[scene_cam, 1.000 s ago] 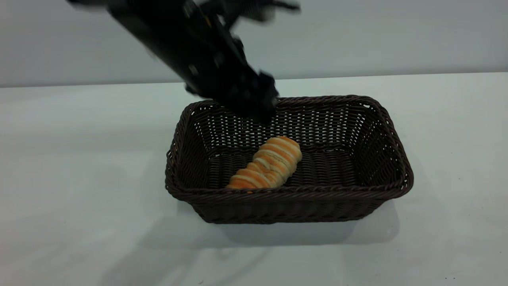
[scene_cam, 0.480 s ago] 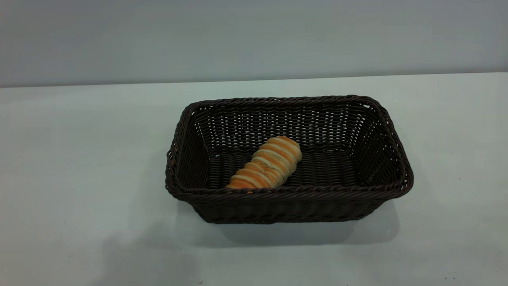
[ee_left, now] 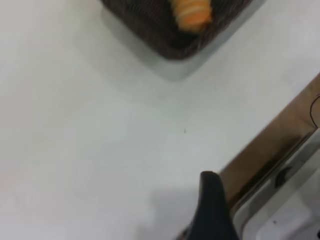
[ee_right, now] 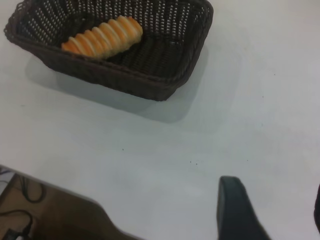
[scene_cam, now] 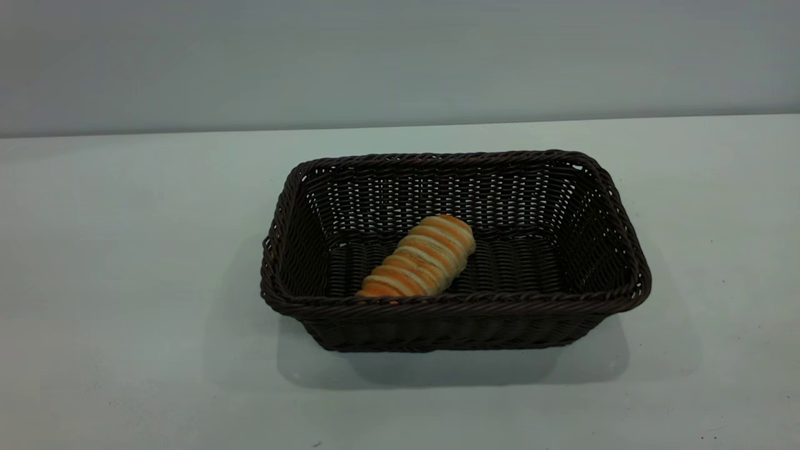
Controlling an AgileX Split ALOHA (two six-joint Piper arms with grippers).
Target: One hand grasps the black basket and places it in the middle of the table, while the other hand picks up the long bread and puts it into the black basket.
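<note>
The black basket (scene_cam: 615, 206) stands on the table (scene_cam: 125, 250) near its middle. The long bread (scene_cam: 422, 257) lies slantwise on the basket floor, toward the front wall. Neither arm shows in the exterior view. In the left wrist view my left gripper (ee_left: 265, 200) is high over the table's edge, far from the basket corner (ee_left: 170, 42) and the bread end (ee_left: 192, 12). Only one of its fingers (ee_left: 212, 202) shows, with nothing beside it. My right gripper (ee_right: 274, 187) is open and empty over bare table, well away from the basket (ee_right: 150, 85) and the bread (ee_right: 102, 37).
The table's brown edge (ee_left: 272, 137) runs beside the left gripper, with grey rig parts (ee_left: 290, 210) beyond it. In the right wrist view another stretch of table edge (ee_right: 65, 212) shows, with cables (ee_right: 20, 200) below it.
One second ago the left arm was over the basket's back rim. It has since pulled out of the exterior view. Basket and bread have not moved.
</note>
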